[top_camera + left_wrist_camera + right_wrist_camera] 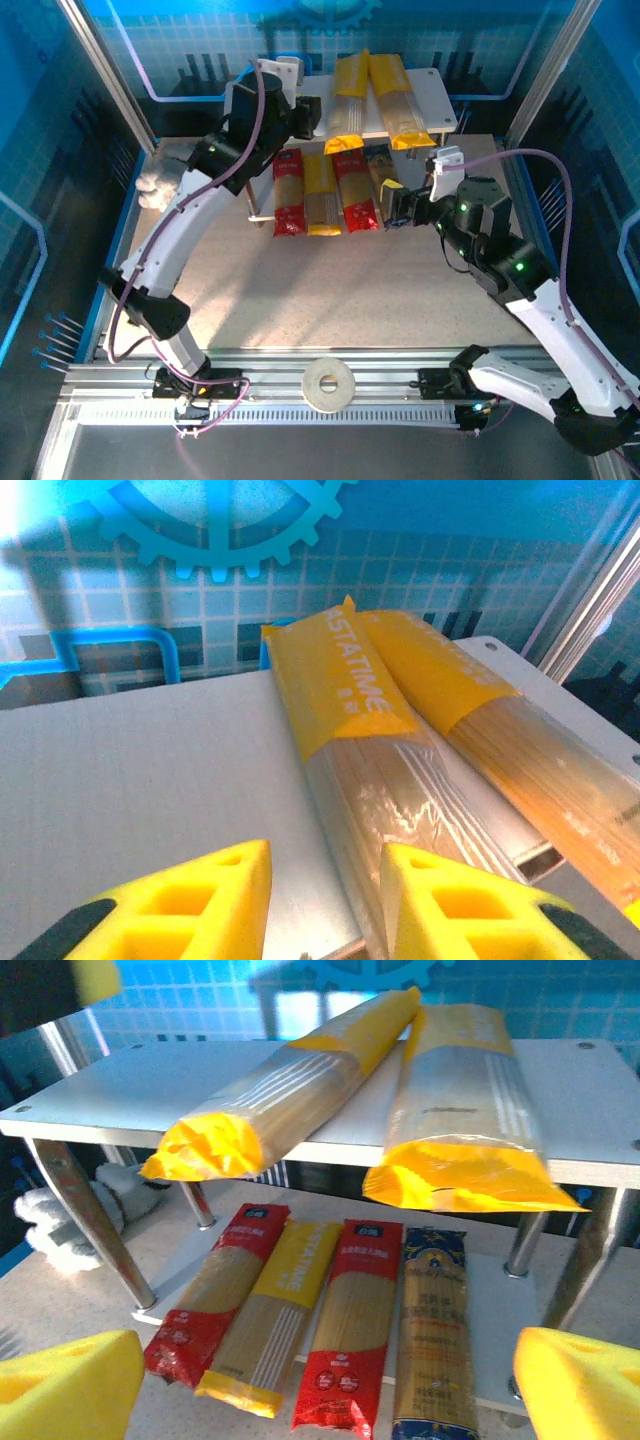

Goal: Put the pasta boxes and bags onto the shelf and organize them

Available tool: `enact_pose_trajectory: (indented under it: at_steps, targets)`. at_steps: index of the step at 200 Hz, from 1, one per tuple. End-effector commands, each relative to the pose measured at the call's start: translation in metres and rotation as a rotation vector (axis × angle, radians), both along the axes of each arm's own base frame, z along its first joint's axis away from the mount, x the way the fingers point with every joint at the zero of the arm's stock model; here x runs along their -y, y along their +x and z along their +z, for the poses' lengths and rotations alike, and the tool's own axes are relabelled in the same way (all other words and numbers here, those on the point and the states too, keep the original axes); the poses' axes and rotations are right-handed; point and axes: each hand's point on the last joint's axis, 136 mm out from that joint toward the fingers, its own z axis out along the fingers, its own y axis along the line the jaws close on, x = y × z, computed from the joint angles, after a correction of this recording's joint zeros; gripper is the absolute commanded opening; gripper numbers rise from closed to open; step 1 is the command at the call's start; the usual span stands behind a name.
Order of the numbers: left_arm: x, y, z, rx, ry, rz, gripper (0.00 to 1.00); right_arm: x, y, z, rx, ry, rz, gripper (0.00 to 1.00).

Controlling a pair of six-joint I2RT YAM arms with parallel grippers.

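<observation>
Six pasta packs, all on the shelf [120,1090].
Upper board [140,770]: skewed yellow pack [270,1090] and straight yellow pack [455,1100] on its right half. My left gripper [325,850] hovers just left of the skewed one, fingers narrowly parted and pinching nothing (probably to square it up).
Lower board [500,1310], left to right: red pack [215,1300], yellow pack [275,1310], second red pack [355,1330], blue-ended pack [432,1330], lengthwise side by side to save room.
My right gripper [400,205] faces the near edge, spread wide, empty.

Dark-blue pack [432,1340] near end cut off at btm edge.
</observation>
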Motion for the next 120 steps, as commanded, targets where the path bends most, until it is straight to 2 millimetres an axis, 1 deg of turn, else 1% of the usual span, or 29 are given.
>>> enact_pose_trajectory:
  at_steps: [1,17,30,64,90,120]
  targets:
    - [0.001,-0.008,-0.051,-0.138,0.131,-0.015,0.35,0.027,-0.005,0.024,0.05,0.023,-0.103,0.95]
    - [0.001,-0.01,-0.065,-0.178,0.16,-0.017,0.35,0.039,-0.008,0.03,0.07,0.022,-0.151,0.95]
    - [0.003,-0.01,-0.075,-0.205,0.17,-0.031,0.36,0.044,-0.012,0.033,0.081,0.019,-0.168,0.95]
    - [0.011,-0.006,-0.096,-0.257,0.18,-0.049,0.36,0.043,-0.014,0.036,0.081,0.03,-0.154,0.95]
    - [0.018,-0.003,-0.102,-0.27,0.167,-0.07,0.36,0.041,-0.013,0.035,0.079,0.036,-0.145,0.95]
    - [0.028,0.0,-0.103,-0.271,0.138,-0.098,0.36,0.038,-0.012,0.031,0.07,0.037,-0.136,0.96]
